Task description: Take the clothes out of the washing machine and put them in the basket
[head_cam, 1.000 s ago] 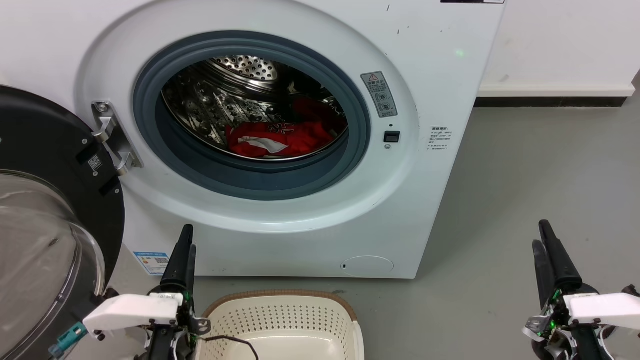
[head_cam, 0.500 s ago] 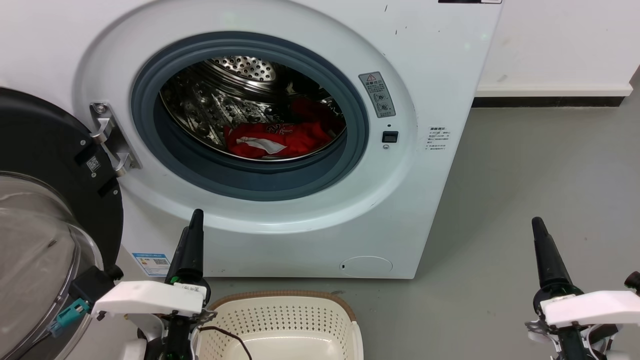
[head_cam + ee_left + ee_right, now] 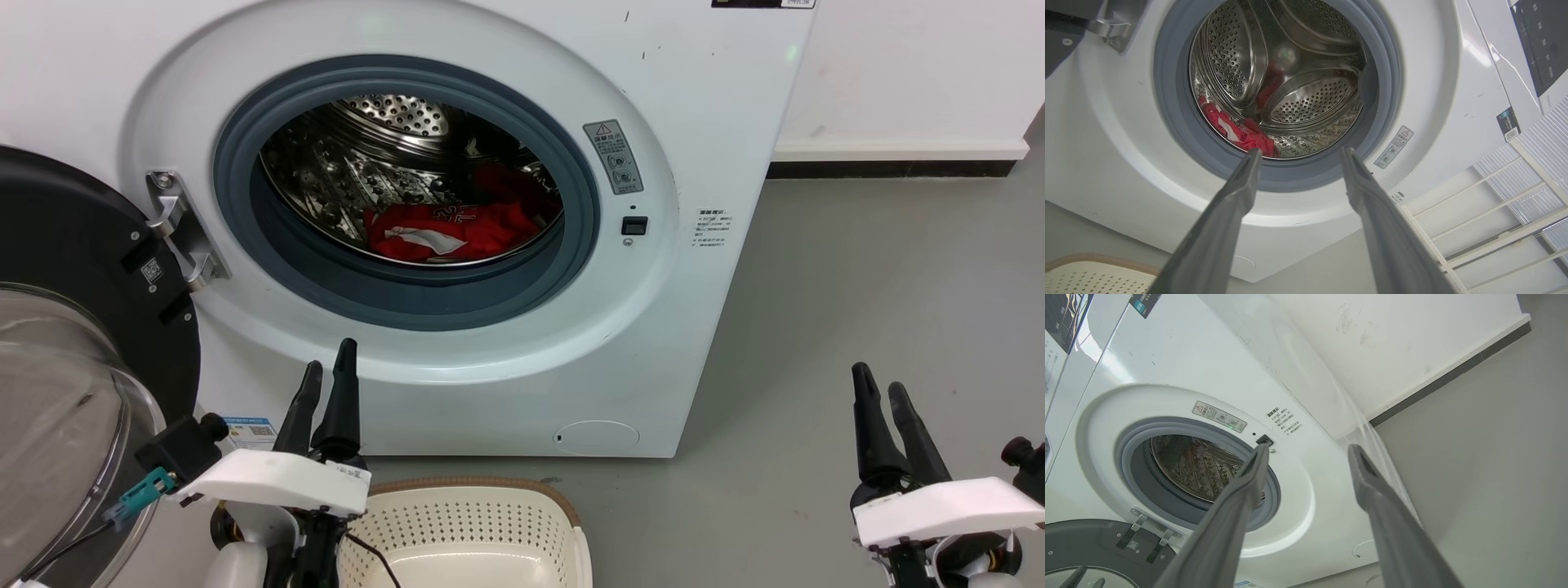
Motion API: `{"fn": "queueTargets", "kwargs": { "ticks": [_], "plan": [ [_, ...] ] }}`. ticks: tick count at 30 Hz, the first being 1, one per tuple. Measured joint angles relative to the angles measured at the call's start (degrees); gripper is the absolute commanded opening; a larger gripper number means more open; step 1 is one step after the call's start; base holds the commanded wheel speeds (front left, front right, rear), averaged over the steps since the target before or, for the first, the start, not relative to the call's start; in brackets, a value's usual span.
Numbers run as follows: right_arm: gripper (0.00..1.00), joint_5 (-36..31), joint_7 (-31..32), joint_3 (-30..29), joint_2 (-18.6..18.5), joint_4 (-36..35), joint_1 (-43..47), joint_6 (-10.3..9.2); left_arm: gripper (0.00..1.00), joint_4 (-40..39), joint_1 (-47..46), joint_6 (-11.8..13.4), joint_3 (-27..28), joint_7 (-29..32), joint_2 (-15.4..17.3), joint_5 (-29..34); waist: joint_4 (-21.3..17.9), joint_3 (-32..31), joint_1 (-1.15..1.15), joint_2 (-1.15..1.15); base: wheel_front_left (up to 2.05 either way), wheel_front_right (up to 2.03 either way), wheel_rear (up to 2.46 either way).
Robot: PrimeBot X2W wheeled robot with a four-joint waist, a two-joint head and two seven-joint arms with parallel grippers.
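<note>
Your left pincer (image 3: 331, 355) sits at the lower left of the head view. Its two dark fingers point up, lean slightly right and are parted in a narrow V. The white left wrist housing (image 3: 273, 482) lies just below them, and a thin black cable (image 3: 374, 557) trails from it. Your right pincer (image 3: 878, 377) is at the lower right, with its fingers up, leaning slightly left and likewise spread. The white right wrist housing (image 3: 939, 508) lies beneath it. In each wrist view, the grey fingers (image 3: 1224, 220) rise from the bottom edge with a wide gap between the tips.
</note>
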Motion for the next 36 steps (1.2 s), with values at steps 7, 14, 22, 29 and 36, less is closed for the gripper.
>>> {"fn": "queueTargets", "kwargs": {
  "ticks": [7, 14, 22, 29, 36],
  "plan": [
    [1.00, -6.6, -1.1, 0.2, 0.0, 0.1, 0.0, 0.00, 1.00, 1.1, -0.6, 0.3, -0.9, -1.2, 0.0, 5.9, -0.2, 0.0, 0.00, 0.00, 0.00, 0.00, 0.00],
    [1.00, -15.0, -1.5, 0.8, 0.0, 0.3, 0.1, 0.00, 1.00, 2.6, -1.5, 0.7, -2.0, -2.9, 0.0, 13.9, -0.3, -0.1, 0.00, 0.00, 0.00, 0.00, 0.00],
    [1.00, -20.4, -2.3, 1.2, 0.0, 0.4, 0.3, 0.00, 1.00, 3.3, -1.8, 1.0, -2.5, -4.1, 0.0, 19.4, -0.3, -0.1, 0.00, 0.00, 0.00, 0.00, 0.00],
    [1.00, -25.2, -2.8, 1.2, 0.0, 0.8, 0.4, 0.00, 1.00, 3.6, -2.0, 1.5, -3.0, -5.1, 0.0, 25.0, 0.0, 0.0, 0.00, 0.00, 0.00, 0.00, 0.00],
    [1.00, -29.5, -3.2, 1.0, 0.0, 1.2, 0.7, 0.01, 1.00, 3.8, -2.2, 1.6, -3.0, -6.0, 0.1, 29.1, 0.2, 0.0, 0.00, 0.00, 0.00, 0.00, 0.00]
  ]
}}
